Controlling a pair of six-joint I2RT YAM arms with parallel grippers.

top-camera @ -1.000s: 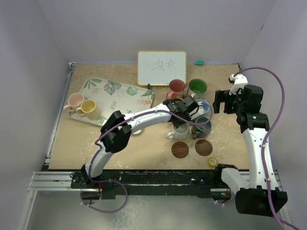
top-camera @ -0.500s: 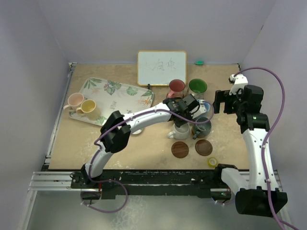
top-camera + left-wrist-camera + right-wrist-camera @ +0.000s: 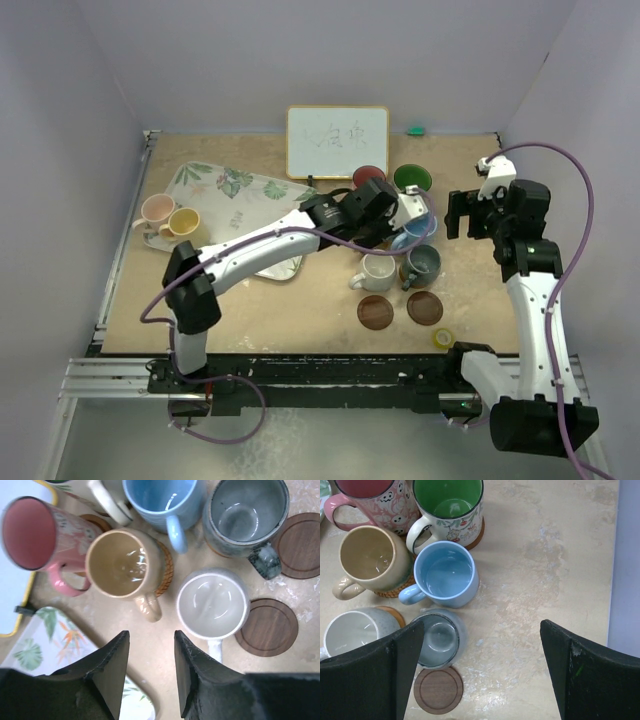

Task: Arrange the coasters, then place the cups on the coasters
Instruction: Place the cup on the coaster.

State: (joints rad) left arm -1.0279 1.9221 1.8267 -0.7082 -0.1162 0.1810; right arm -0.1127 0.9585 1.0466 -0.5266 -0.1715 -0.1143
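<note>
Your left hand (image 3: 151,645) stands apart and empty, probably because the tan ceramic mug (image 3: 117,562) already sits on its orange woven coaster (image 3: 167,569).

Top view: your left arm (image 3: 250,250) covers the tan mug (image 3: 120,562) and part of the blue mug (image 3: 418,232); you cannot read the faint marks on the whiteboard (image 3: 337,142), and the green object (image 3: 413,129) at the far wall is too small to name. Left wrist view: the top edge cuts off the green mug (image 3: 105,502); the woven coaster (image 3: 167,570) shows only as a crescent beneath the tan mug. Right wrist view: the left edge crops the white mug (image 3: 350,630).
</note>
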